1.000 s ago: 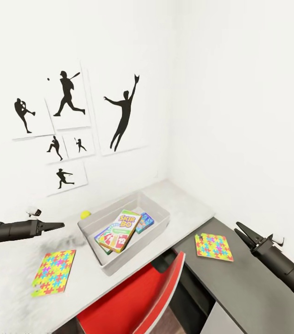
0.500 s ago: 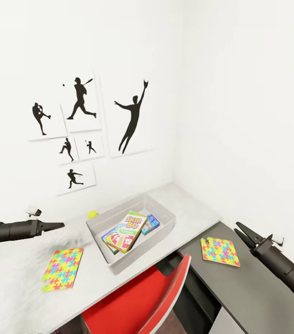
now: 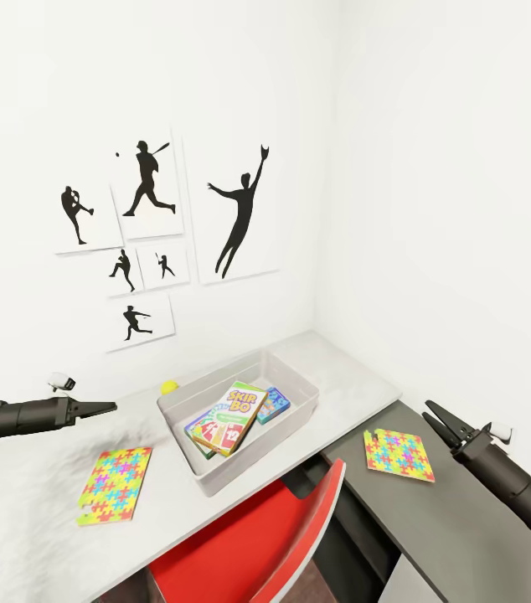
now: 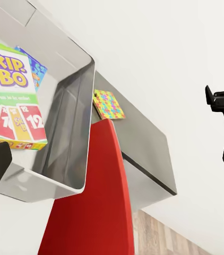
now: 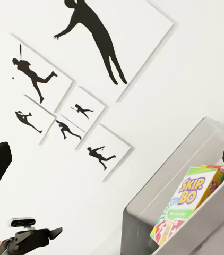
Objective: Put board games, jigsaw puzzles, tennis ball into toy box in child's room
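Where white walls meet, the table (image 3: pixel 345 381) bears the toy box (image 3: pixel 299 410).

tennis ball (image 3: pixel 169 387) half hidden behind toy box (image 3: pixel 215 477) rim

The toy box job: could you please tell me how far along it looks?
Done: the board games lie stacked in the toy box; three covers seem visible. In hand: nothing; the left gripper and right gripper hang free of everything. Left: one jigsaw on the table, another jigsaw on the dark side desk, and the ball behind the box.
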You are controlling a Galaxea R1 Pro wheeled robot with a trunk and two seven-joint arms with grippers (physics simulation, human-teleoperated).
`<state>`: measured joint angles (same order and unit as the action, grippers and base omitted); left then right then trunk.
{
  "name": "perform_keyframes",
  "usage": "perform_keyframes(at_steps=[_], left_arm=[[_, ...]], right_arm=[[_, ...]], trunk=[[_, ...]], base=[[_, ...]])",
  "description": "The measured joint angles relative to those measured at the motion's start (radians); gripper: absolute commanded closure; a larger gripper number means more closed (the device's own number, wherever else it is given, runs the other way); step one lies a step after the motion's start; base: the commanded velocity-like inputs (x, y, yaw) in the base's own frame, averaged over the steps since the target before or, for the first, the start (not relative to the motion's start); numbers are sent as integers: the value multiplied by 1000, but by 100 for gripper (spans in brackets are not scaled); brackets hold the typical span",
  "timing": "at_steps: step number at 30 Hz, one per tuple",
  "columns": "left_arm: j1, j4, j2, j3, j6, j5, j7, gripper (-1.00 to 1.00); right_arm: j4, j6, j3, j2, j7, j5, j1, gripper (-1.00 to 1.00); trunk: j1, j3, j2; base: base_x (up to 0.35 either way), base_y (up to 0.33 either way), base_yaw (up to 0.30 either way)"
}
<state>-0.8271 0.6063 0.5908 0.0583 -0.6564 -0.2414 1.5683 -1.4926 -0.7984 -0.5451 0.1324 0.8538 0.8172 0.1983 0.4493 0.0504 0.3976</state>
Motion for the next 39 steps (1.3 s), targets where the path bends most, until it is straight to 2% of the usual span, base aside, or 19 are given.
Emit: perform_keyframes(at_steps=[7,32,39], left_arm=[[0,1,-1,1,0,0,0,-100],[0,0,-1,0,-3,2,0,-100],[0,0,-2,-1,-5,3,0,-100]], right_arm=[[-6,0,1,-2,-2,-1,0,-100],[-5,0,2,0,-4,-2,0,-100],[-4,0,1,-3,-4,-2,0,-100]], trunk=[[0,-3,0],[0,-20,0],[0,-20,0]], base=[[0,0,137],[-35,0,265],[0,0,83]])
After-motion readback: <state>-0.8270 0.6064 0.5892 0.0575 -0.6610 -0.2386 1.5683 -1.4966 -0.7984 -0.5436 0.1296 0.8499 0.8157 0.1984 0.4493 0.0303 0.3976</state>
